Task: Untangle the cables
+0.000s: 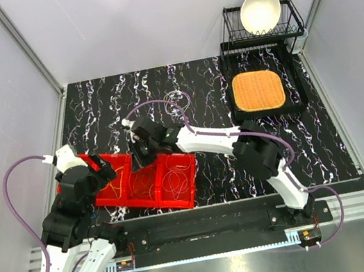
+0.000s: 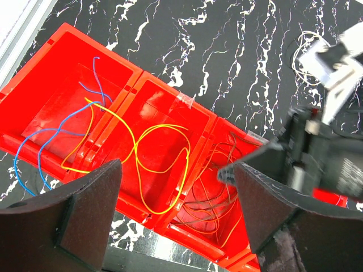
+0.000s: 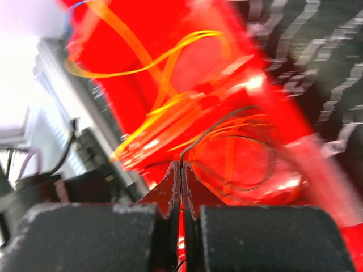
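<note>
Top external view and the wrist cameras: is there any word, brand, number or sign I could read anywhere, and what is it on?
No readable text in any view.
Red tray: no print; only clear tape on a rim.
Small boards at the arm bases: too small to read.
Dish rack, bowl, woven mat: no marks visible.
Right wrist view: too blurred to tell.
</note>
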